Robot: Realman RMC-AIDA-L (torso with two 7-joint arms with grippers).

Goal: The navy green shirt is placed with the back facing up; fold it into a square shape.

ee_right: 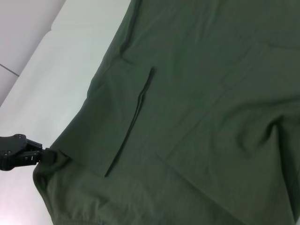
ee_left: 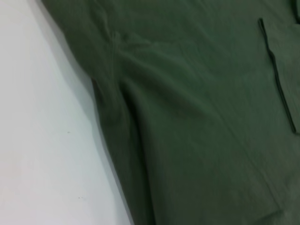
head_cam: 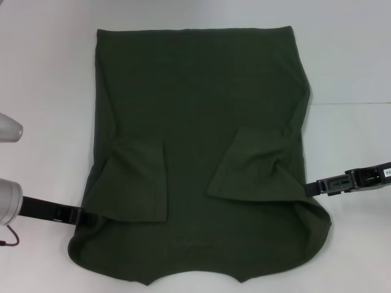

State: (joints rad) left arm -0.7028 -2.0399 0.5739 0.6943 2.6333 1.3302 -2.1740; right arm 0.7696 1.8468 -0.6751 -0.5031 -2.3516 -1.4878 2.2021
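Observation:
The navy green shirt (head_cam: 195,91) lies flat on the white table, its curved neckline at the near edge. Both short sleeves are folded inward: one sleeve (head_cam: 137,180) on the left, the other sleeve (head_cam: 256,165) on the right. My left gripper (head_cam: 82,215) reaches in from the left and is shut on the shirt's side edge by the shoulder. In the right wrist view the left gripper (ee_right: 47,155) pinches puckered cloth of the shirt (ee_right: 197,93). My right gripper (head_cam: 308,187) holds the opposite edge, where the fabric bulges. The left wrist view is filled by the shirt (ee_left: 197,117).
The white table (head_cam: 43,73) surrounds the shirt, with bare surface on the left, on the right and beyond the far hem. A table edge (ee_right: 28,51) shows in the right wrist view.

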